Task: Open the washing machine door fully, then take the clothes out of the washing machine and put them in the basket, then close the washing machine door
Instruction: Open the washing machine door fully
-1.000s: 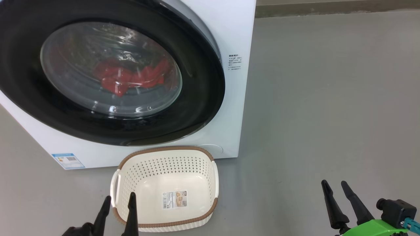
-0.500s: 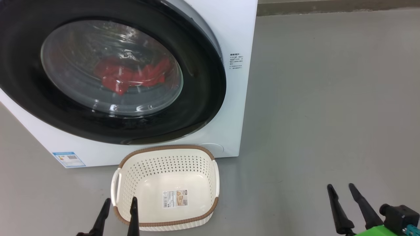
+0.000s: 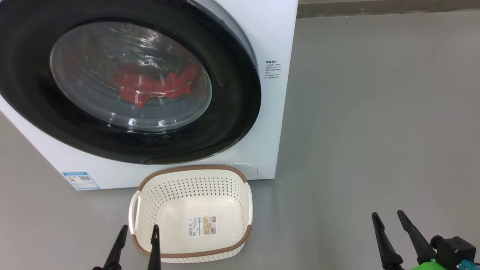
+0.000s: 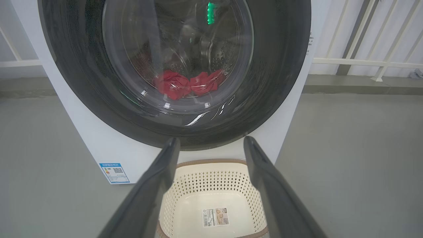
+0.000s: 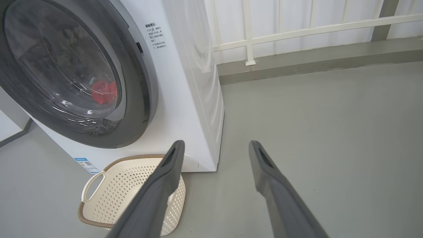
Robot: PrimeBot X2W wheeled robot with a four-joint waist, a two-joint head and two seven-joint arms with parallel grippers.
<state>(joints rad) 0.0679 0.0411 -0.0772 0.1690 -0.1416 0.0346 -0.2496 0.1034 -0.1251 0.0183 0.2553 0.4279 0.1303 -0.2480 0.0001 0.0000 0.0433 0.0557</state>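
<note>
- We see the washing machine (image 3: 270, 37), a white front-loader, standing on the grey floor (image 3: 375, 112), with a small blue label (image 3: 80, 180) low on its front
- The washing machine door (image 3: 232, 123) is slightly ajar, its glossy black rim ringing the clear bulging window
- Through that glass we make out the clothes (image 3: 150, 88), a crumpled red heap lying at the bottom of the drum
- The basket (image 3: 195, 170) sits upright on the floor just in front of the machine, below the door, with a paper label (image 3: 202, 225) on its pale bottom
- Our left gripper (image 3: 139, 228) hangs at the basket's near left corner, jaws spread and holding nothing; in the head view one finger overlaps the brown rim, and we cannot tell whether it touches
- Our right gripper (image 3: 387, 213) is off to the right over the floor, jaws likewise released and gripping nothing, well apart from the basket and the machine
- In the right wrist view a white railing (image 5: 297, 31) runs behind the machine
</note>
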